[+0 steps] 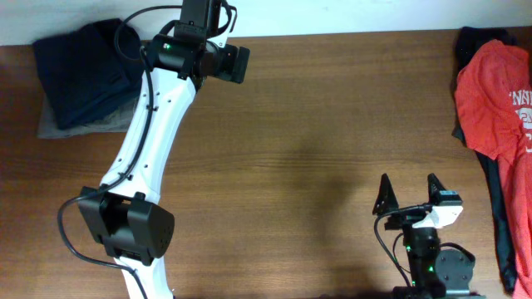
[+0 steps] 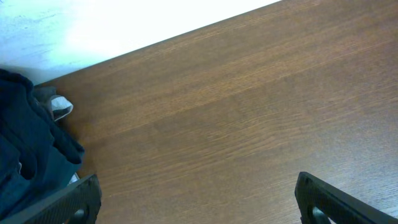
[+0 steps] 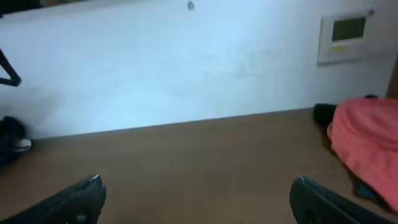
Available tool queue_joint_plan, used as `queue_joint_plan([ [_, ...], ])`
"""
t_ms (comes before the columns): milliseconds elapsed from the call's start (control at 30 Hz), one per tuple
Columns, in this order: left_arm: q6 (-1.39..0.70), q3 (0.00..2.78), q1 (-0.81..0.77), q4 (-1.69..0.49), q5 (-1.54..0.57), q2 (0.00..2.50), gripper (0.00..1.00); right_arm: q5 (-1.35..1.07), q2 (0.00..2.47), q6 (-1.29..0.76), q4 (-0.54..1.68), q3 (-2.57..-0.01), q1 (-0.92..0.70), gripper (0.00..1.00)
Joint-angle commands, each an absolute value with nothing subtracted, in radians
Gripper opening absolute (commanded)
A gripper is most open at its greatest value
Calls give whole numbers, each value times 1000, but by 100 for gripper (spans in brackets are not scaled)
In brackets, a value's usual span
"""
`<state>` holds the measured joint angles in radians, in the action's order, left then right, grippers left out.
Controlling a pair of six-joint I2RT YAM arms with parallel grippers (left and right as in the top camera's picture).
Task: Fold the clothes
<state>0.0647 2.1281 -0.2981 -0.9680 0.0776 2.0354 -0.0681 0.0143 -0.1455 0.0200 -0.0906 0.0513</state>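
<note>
A folded dark navy garment [image 1: 83,71] lies at the back left corner on top of a grey-khaki one [image 1: 51,129]. The navy one also shows at the left edge of the left wrist view [image 2: 28,155]. A red white-lettered T-shirt [image 1: 495,91] lies crumpled at the right edge and shows in the right wrist view [image 3: 367,143]. My left gripper [image 1: 231,63] [image 2: 196,205] is open and empty over bare wood, just right of the navy pile. My right gripper [image 1: 409,195] [image 3: 199,202] is open and empty near the front right, left of the red shirt.
A dark garment [image 1: 503,216] lies under and beside the red T-shirt, reaching the front right. The wooden table [image 1: 316,149] ends at a white wall [image 3: 186,62] at the back. A white tag [image 2: 62,107] pokes out by the navy pile.
</note>
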Motion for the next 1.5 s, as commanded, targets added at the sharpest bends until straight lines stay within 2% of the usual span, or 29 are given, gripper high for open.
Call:
queue_joint_plan([
  [0, 73, 2128, -303, -966, 67, 2033, 99, -48, 4, -139, -125, -3, 44, 99],
  [267, 73, 2128, -303, -966, 67, 2033, 99, -21, 4, -138, -119, -6, 46, 99],
  [600, 73, 2128, -303, -967, 67, 2033, 99, -20, 4, -138, 80, -6, 45, 99],
  [1467, 73, 2129, -303, -966, 67, 2033, 99, -14, 4, -135, 79, -6, 46, 99],
])
